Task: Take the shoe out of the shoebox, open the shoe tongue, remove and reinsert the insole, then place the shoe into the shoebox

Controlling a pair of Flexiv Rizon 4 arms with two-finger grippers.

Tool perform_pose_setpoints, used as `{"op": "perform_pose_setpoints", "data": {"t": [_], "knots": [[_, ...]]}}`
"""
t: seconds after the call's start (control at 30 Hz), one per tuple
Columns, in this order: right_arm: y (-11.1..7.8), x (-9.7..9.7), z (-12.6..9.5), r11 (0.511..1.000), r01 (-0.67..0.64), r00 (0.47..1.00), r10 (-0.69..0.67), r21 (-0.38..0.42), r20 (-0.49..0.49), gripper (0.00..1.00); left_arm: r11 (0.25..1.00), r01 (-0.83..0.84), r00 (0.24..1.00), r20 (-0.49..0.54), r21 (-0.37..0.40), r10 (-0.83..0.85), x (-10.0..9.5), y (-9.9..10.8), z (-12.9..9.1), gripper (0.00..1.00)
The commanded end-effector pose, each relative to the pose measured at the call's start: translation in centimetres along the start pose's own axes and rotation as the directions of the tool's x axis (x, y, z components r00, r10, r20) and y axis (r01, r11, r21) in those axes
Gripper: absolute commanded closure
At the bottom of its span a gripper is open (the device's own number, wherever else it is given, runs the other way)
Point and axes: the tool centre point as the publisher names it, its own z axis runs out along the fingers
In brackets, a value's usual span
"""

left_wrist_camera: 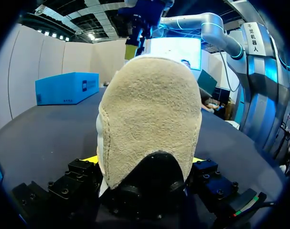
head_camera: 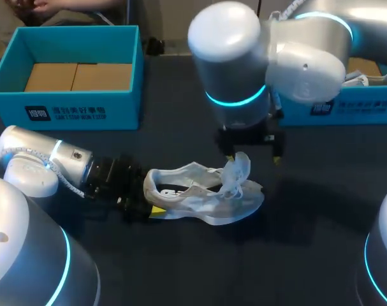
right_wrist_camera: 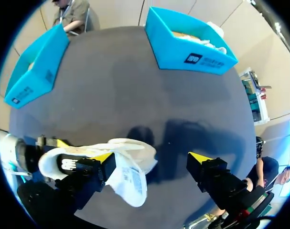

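Left gripper (left_wrist_camera: 142, 161), nearest, at 7 o'clock of the table (head_camera: 308, 210): pinched on the heel of the shoe (head_camera: 199, 197), one yellow tip on each side. Shoe out of its box, lying on the table just past 6 o'clock from centre, heel to 9 o'clock, toe to 3 o'clock. Hard to tell whether the sole sits fully flat.

Next out: tongue (head_camera: 236, 171) lifted up from the shoe mouth. Right gripper (head_camera: 254, 157) directly above it, fingers spread wide, one finger just beside the tongue, the other well out over bare table. No pinch on anything.

Likely step: tongue opening, insole not yet pulled. Insole itself not clearly visible.

Risks, as judged:
- With nothing holding the tongue, likely flop back over the mouth, blocking insole access.
- Heel-only hold: any upward tug on tongue or insole could twist or tip the shoe, or slip it out of the pinch.
- Spread finger descending beside the tongue: possible snag on laces or mesh.
- Soft upper: crushing under a hard push down.

Farthest: blue box (head_camera: 65, 105) at 10 o'clock, second blue box (head_camera: 352, 111) at 2 o'clock. Wrong-box return possible.
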Motion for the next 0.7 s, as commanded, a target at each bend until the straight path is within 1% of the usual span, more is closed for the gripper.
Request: {"op": "perform_pose_setpoints", "data": {"t": [0.03,0.1,0.13,0.2,0.23,0.3,0.37,0.43,0.5,0.53,0.57,0.63,0.67,0.7], "knots": [[0.3,1.6,-2.2,0.998,-0.053,0.999,0.053,-0.027,0.013,0.00,1.000,0.000,1.000,-0.003,-0.002,0.000,0.1,0.1,0.0,1.00],[0.7,2.3,-3.0,0.999,0.028,0.999,-0.029,-0.047,-0.016,0.00,1.000,0.000,1.000,-0.003,-0.002,0.000,0.1,0.1,0.0,1.00],[0.9,2.6,-3.5,0.994,0.090,0.995,-0.093,-0.065,-0.039,0.00,1.000,0.000,1.000,-0.003,-0.002,0.000,0.1,0.1,0.0,1.00],[1.2,3.5,-4.4,0.969,0.234,0.971,-0.238,-0.084,-0.038,0.00,1.000,0.000,1.000,-0.003,-0.002,0.000,0.1,0.1,0.0,1.00],[1.3,4.0,-4.8,0.951,0.298,0.954,-0.300,-0.088,-0.021,0.00,1.000,0.000,1.000,-0.003,-0.002,0.000,0.1,0.1,0.0,1.00],[1.2,5.2,-5.3,0.902,0.423,0.905,-0.426,-0.085,-0.019,0.00,1.000,0.000,1.000,-0.003,-0.002,0.000,0.1,0.1,0.0,1.00],[1.0,6.1,-5.9,0.857,0.509,0.860,-0.511,-0.079,-0.003,0.00,1.000,0.000,1.000,-0.003,-0.002,0.000,0.1,0.1,0.0,1.00],[0.7,7.0,-6.4,0.792,0.602,0.794,-0.607,-0.097,-0.030,0.00,1.000,0.000,1.000,-0.003,-0.002,0.000,0.1,0.1,0.0,1.00],[0.4,8.0,-6.8,0.716,0.691,0.717,-0.696,-0.098,-0.027,0.00,1.000,0.000,1.000,-0.003,-0.002,0.000,0.1,0.1,0.0,1.00],[0.3,8.4,-6.9,0.688,0.718,0.690,-0.723,-0.105,-0.028,0.00,1.000,0.000,1.000,-0.003,-0.002,0.000,0.1,0.1,0.0,1.00],[0.2,8.8,-7.0,0.652,0.748,0.653,-0.756,-0.123,-0.042,0.00,1.000,0.000,1.000,-0.003,-0.002,0.000,0.1,0.1,0.0,1.00],[0.0,9.7,-7.2,0.578,0.805,0.578,-0.815,-0.131,-0.044,0.00,1.000,0.000,1.000,-0.003,-0.002,0.000,0.1,0.1,0.0,1.00],[-0.1,10.0,-7.2,0.555,0.822,0.554,-0.831,-0.131,-0.047,0.00,1.000,0.000,1.000,-0.003,-0.002,0.000,0.1,0.1,0.0,1.00],[-0.4,10.7,-7.1,0.493,0.861,0.492,-0.869,-0.125,-0.042,0.00,1.000,0.000,1.000,-0.003,-0.002,0.000,0.1,0.1,0.0,1.00]]}}
